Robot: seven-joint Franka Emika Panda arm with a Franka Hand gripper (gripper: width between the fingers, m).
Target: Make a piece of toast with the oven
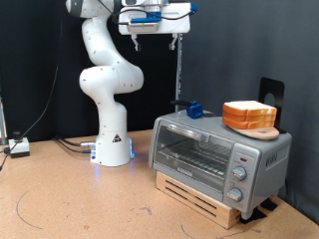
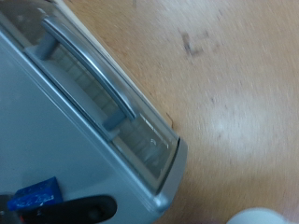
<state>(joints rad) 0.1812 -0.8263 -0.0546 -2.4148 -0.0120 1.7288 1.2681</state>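
While the arm's two-finger gripper (image 1: pixel 175 42) hangs high above the silver-grey boxy toaster oven (image 1: pixel 219 154) (door closed), fingers apart and empty, the pale slices (image 1: pixel 249 116) sit stacked on its roof; a careless descent could topple them.

The oven (image 1: pixel 219 154) has a brushed, matt silver metal shell, a glossy glass door and a smooth metal bar handle (image 2: pixel 93 70). Under it, slatted pale wood (image 1: pixel 199 192). The desk (image 1: pixel 80 199) looks like smooth matt brown board.
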